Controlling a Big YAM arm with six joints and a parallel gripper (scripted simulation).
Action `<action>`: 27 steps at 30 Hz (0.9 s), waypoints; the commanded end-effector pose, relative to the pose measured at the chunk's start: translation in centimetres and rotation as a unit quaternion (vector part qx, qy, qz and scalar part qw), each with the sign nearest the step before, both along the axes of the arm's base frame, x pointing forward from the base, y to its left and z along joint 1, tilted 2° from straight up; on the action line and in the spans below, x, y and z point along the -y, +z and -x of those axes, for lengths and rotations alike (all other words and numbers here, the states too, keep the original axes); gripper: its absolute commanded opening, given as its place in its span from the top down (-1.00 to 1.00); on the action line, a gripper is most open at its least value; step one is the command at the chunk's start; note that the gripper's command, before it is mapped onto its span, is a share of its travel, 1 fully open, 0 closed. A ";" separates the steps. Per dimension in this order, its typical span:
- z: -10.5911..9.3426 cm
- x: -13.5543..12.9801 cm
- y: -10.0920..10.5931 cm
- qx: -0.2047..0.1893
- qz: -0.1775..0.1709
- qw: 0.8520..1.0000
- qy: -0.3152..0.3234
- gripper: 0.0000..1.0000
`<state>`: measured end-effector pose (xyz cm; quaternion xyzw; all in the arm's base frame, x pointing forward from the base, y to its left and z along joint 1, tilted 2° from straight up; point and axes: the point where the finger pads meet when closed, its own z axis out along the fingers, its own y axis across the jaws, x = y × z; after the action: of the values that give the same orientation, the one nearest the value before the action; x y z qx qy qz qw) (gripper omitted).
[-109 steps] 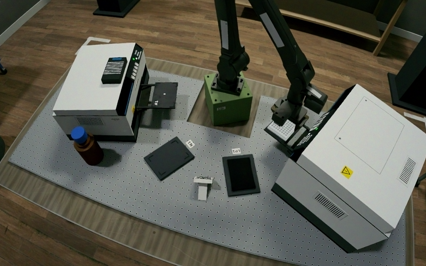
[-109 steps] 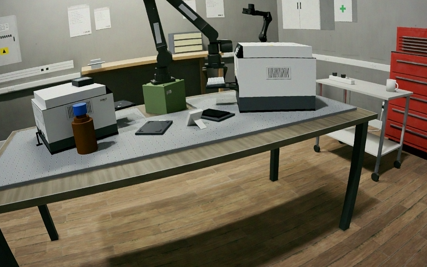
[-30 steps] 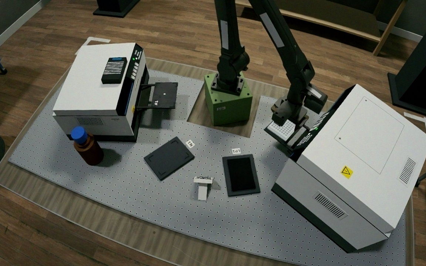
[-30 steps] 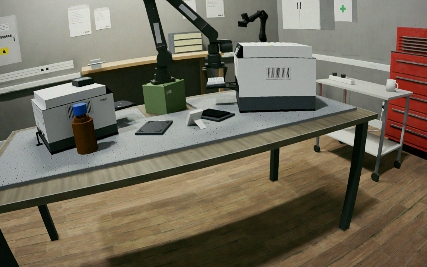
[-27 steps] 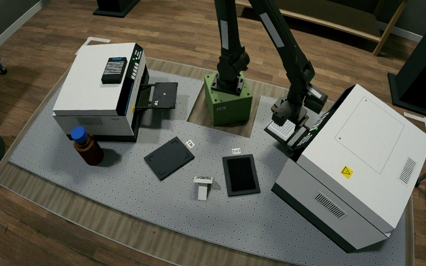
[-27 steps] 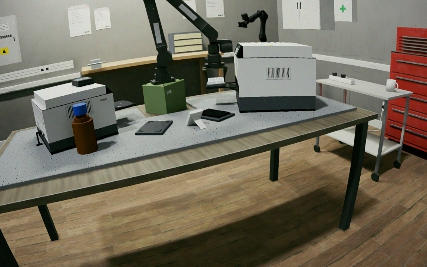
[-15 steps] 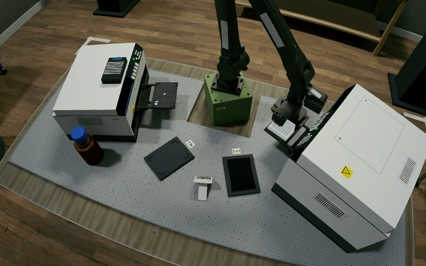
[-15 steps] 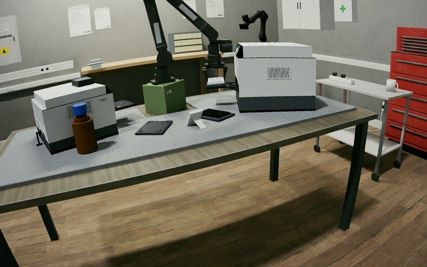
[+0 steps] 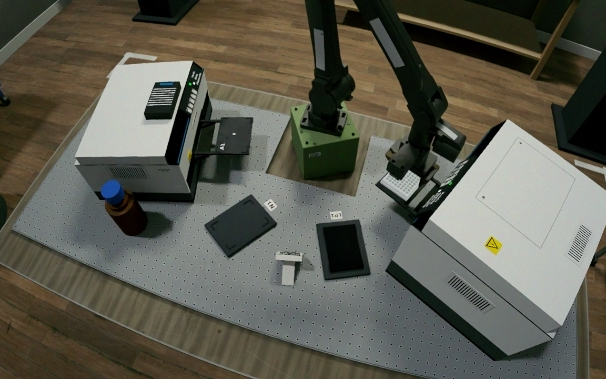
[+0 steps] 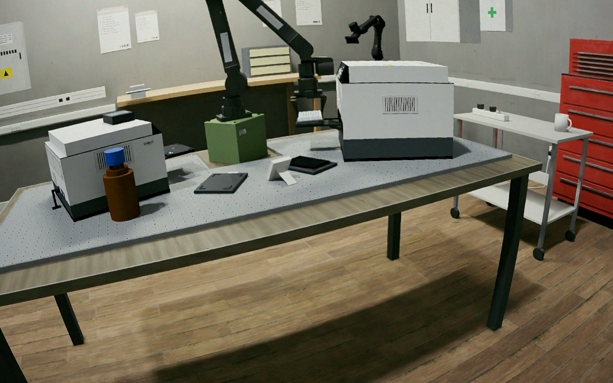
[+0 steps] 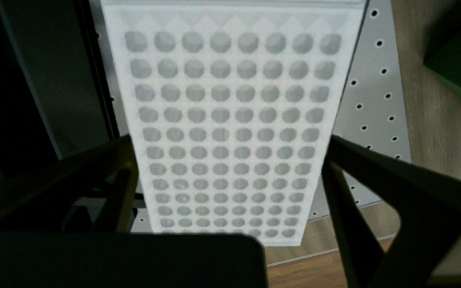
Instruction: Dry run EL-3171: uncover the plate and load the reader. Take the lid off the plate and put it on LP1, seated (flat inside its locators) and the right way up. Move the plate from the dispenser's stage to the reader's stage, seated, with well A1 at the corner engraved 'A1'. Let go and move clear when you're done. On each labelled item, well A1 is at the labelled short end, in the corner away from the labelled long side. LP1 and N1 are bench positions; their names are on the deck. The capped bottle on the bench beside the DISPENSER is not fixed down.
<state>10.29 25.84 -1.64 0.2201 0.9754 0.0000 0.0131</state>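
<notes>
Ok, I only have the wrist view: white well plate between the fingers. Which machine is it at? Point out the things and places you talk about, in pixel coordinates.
Observer: The white plate (image 9: 404, 185) (image 10: 309, 115) (image 11: 232, 140) is at the larger white machine (image 9: 526, 188) (image 10: 394, 128), with a yellow warning sticker (image 9: 493, 245) on its roof.

Operator: Anything on the other machine's stage?

Observer: No, its flat black stage (image 9: 236, 134) (image 10: 179, 150) is bare, A1 mark showing.

Operator: And the bottle?

Observer: The blue-capped amber bottle (image 9: 128, 219) (image 10: 122, 195) is upright beside the smaller white machine (image 9: 145, 141) (image 10: 84, 166).

The plate is white with rows of grey round wells.
</notes>
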 end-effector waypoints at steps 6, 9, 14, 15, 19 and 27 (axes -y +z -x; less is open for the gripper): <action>-0.9 -2.3 1.1 0.009 -0.024 1.000 0.000 -0.72; -0.9 -2.2 1.0 0.009 -0.023 1.000 0.000 -0.72; -0.8 -2.1 0.9 0.009 -0.022 1.000 0.000 -0.72; -0.8 -2.1 0.9 0.009 -0.022 1.000 0.000 -0.72; -0.8 -2.0 0.8 0.008 -0.021 1.000 0.000 -0.72; -0.7 -1.8 0.5 0.007 -0.018 1.000 0.000 -0.72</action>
<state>10.33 25.95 -1.65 0.2202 0.9754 0.0025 0.0135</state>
